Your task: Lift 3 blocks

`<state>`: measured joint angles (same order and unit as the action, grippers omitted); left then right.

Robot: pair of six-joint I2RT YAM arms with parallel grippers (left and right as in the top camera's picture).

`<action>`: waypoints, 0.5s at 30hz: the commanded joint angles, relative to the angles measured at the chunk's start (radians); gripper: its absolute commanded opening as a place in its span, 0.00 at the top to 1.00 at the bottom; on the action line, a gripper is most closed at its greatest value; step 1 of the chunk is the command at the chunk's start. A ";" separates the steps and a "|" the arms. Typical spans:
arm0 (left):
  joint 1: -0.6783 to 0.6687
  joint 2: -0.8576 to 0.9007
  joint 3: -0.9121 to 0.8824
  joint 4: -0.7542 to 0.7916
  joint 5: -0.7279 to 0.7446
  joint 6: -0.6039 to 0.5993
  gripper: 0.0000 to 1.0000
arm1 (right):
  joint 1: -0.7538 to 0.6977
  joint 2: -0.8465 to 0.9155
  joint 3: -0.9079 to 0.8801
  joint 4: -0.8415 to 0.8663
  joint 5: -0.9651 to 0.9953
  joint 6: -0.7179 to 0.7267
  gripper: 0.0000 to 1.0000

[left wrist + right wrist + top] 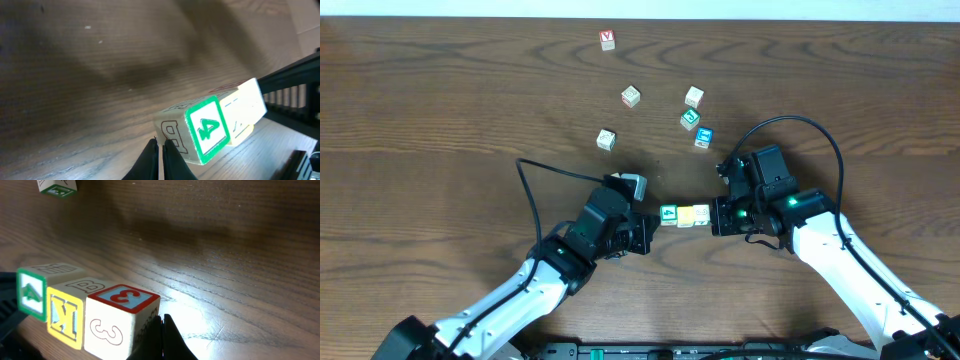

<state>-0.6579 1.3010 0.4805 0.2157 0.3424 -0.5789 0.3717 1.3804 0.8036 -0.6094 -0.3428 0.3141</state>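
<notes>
Right wrist, green block (31, 292) "4", yellow block (65, 317) "K", pale block (117, 325) "3", left gripper (160, 147), right gripper (161, 322), jaws closed

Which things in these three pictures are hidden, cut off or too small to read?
Overhead: marks on the loose wooden cubes are too small to read.
Right wrist: the lower edge cuts off the pale wooden cube with red marks, so any gap under it is unseen.
Left wrist: the green-faced wooden cube hides most of what is behind it.
</notes>
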 commanded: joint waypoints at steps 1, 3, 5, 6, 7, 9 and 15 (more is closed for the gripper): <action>-0.016 -0.035 0.010 0.020 0.077 -0.011 0.93 | 0.023 -0.016 0.035 0.007 -0.133 -0.009 0.99; -0.016 -0.037 0.010 0.020 0.077 -0.028 0.93 | 0.023 -0.016 0.035 0.007 -0.133 -0.016 0.99; -0.016 -0.037 0.010 0.020 0.077 -0.028 0.93 | 0.023 -0.016 0.035 0.007 -0.133 -0.016 0.99; -0.016 -0.037 0.010 0.020 0.077 -0.029 0.93 | 0.023 -0.016 0.035 0.007 -0.133 -0.017 0.99; -0.016 -0.037 0.010 0.020 0.077 -0.029 0.93 | 0.023 -0.016 0.035 0.007 -0.133 -0.024 0.99; -0.016 -0.037 0.010 0.020 0.077 -0.028 0.93 | 0.023 -0.016 0.035 0.007 -0.133 -0.027 0.99; -0.016 -0.037 0.010 0.011 0.077 -0.028 0.93 | 0.045 -0.016 0.037 0.012 -0.133 -0.054 0.99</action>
<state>-0.6579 1.2732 0.4805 0.2127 0.3450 -0.6022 0.3721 1.3804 0.8040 -0.6090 -0.3401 0.2966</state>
